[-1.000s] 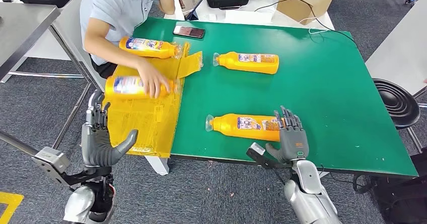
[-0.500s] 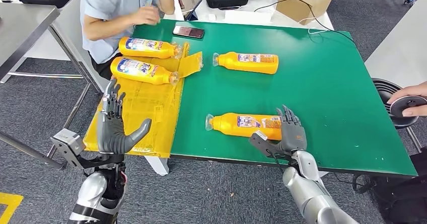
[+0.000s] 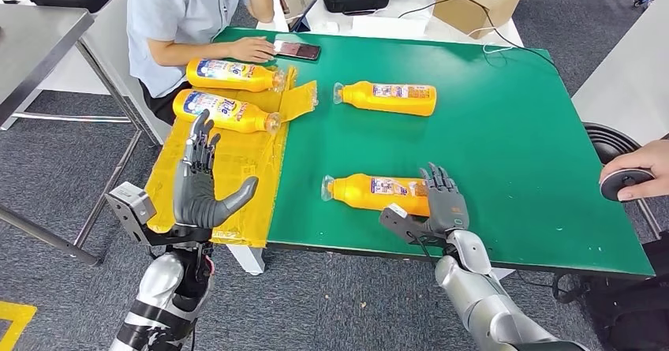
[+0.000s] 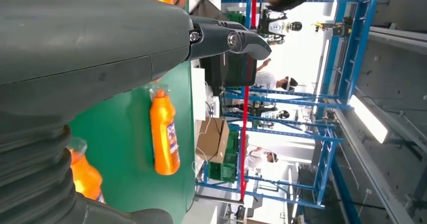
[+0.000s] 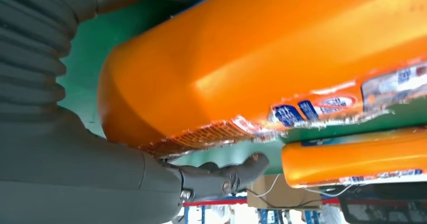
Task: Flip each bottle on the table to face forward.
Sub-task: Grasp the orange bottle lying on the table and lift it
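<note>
Closing on the base of the near bottle (image 3: 377,194), the right hand (image 3: 439,209) sits at the lower centre of the frame, fingers still straight on the bottle's far side and thumb on the near side; the bottle lies on its side on the green table (image 3: 505,146), cap toward the left. At lower left, the left hand (image 3: 201,189) is raised above the yellow sheet (image 3: 229,173), fingers spread, holding nothing. A far bottle (image 3: 386,98) lies at upper centre. Two more bottles (image 3: 229,91) lie on the sheet at upper left, beside a seated person (image 3: 177,12) whose hand rests by a phone (image 3: 297,50). Another person's hand (image 3: 635,173) holds a dark object at the right edge.
</note>
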`<state>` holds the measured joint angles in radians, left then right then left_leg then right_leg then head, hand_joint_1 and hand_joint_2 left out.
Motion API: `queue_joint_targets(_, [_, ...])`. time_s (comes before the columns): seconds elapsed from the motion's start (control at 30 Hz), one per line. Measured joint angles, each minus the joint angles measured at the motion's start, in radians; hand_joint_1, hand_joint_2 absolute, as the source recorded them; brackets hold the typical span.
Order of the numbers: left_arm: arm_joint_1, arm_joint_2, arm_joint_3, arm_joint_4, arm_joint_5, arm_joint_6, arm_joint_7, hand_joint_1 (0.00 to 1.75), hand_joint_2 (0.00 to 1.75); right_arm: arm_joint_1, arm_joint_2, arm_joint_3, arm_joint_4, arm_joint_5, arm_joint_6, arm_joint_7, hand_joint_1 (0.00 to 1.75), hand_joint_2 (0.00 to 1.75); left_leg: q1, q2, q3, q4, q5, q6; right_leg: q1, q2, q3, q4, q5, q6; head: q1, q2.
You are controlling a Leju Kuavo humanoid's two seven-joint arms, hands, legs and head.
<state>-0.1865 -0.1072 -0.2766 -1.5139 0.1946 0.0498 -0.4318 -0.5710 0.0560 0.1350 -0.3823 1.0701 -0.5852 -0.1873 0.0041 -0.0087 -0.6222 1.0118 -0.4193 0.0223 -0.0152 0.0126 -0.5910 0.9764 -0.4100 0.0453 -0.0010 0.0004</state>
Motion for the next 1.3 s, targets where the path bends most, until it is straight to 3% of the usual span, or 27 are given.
queue_joint_targets(0.23, [-0.013,0.0,-0.009,0.016,0.014,-0.003,-0.007,0.0,1.75,-0.013,0.0,0.0,0.018,0.005,0.053,0.015,1.68,1.75,0.0,0.0,0.0,0.0,0.0,0.0,0.0,0.0,0.0,0.0,0.0,0.0,0.0,0.0])
queue_joint_targets(0.43, [-0.024,0.0,-0.014,0.029,0.016,-0.006,-0.01,0.0,1.75,-0.042,-0.007,0.012,0.034,0.029,0.198,0.105,1.75,1.75,0.0,0.003,0.007,0.0,-0.001,0.0,0.001,0.001,0.005,-0.001,-0.001,0.0,0.0,0.0])
queue_joint_targets(0.6, [-0.028,0.0,-0.014,0.031,0.018,-0.007,-0.011,0.0,1.75,-0.047,-0.014,0.017,0.042,0.024,0.228,0.114,1.75,1.75,0.0,0.001,0.012,0.0,-0.001,0.0,0.001,0.001,0.009,-0.001,-0.001,-0.001,0.0,0.0])
queue_joint_targets(0.83, [-0.027,0.0,-0.013,0.031,0.022,0.011,-0.012,0.0,1.75,-0.032,-0.01,-0.029,0.041,-0.124,0.193,-0.057,1.75,1.75,0.0,0.002,0.013,0.0,-0.001,0.0,0.001,0.001,0.012,-0.001,0.0,0.0,0.0,0.0])
queue_joint_targets(1.03, [-0.004,-0.01,0.001,0.057,0.104,0.115,0.095,0.0,1.75,0.027,0.052,-0.156,-0.017,-0.459,0.187,-0.327,1.75,1.75,0.001,0.002,0.011,0.0,-0.001,-0.001,0.001,0.001,0.01,0.0,0.0,0.0,0.0,0.0])
queue_joint_targets(1.2, [0.016,-0.017,-0.004,0.118,0.149,0.113,0.161,0.0,1.75,0.081,0.096,-0.195,-0.11,-0.589,0.205,-0.382,1.75,1.75,0.001,0.0,0.004,0.0,0.0,-0.001,0.001,0.0,0.005,0.0,0.0,0.0,0.0,0.0])
queue_joint_targets(1.3, [0.025,-0.017,-0.032,0.162,0.163,0.066,0.197,0.0,1.75,0.115,0.112,-0.194,-0.195,-0.682,0.213,-0.411,1.75,1.75,0.001,-0.001,0.002,0.0,0.0,-0.001,0.001,0.0,0.003,0.0,-0.001,0.0,0.0,0.0])
